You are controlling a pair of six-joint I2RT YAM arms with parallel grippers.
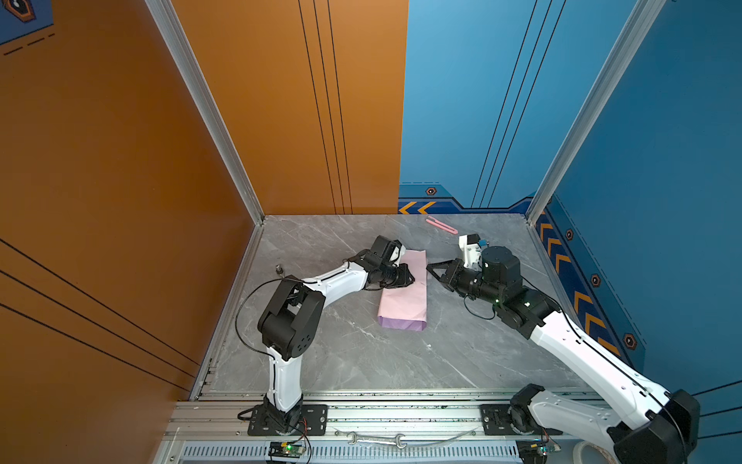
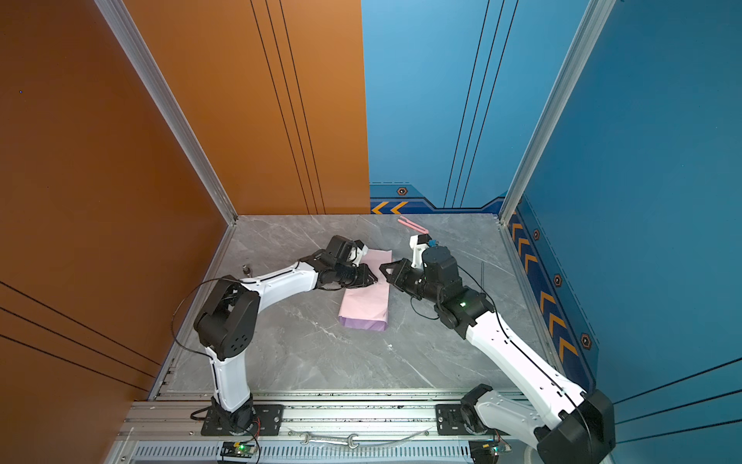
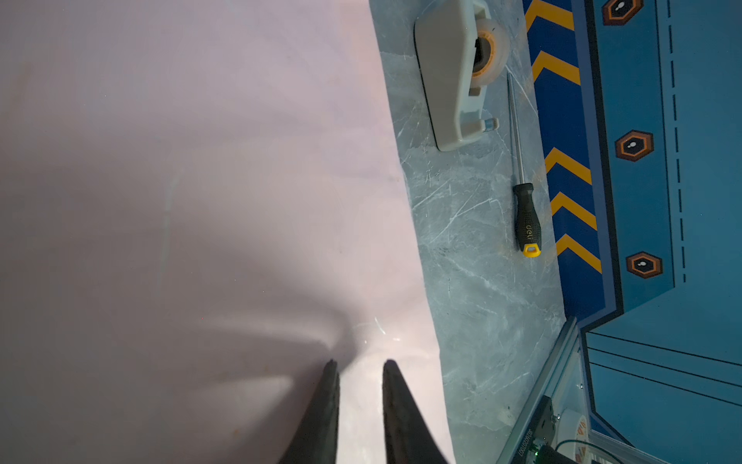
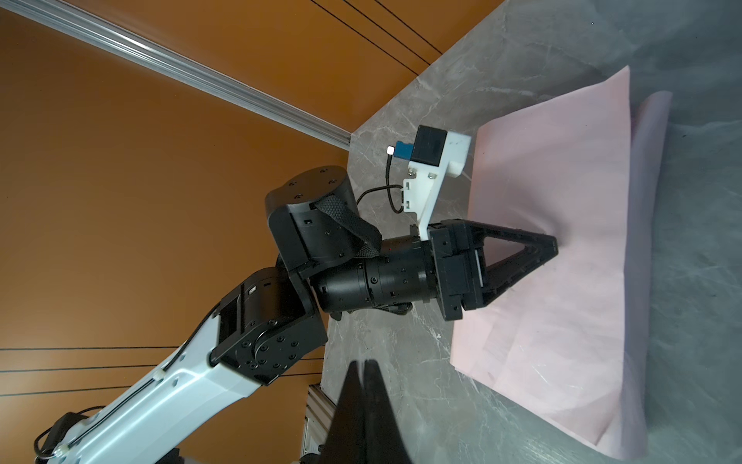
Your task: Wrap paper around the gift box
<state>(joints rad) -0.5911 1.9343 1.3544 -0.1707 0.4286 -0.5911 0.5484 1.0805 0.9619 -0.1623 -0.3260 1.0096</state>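
Left wrist view: left claw, narrowly parted, on pink paper.

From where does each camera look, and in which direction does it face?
Both top views: high on the arms' base side, looking down at the table; the left arm, right arm, left claw and right claw show.
Left wrist: on the left arm, over the paper, facing the tape dispenser; its own claw shows.
Right wrist: on the right arm, facing the left claw on the paper; its own shut claw shows.
Shared: both wrist views show the paper.
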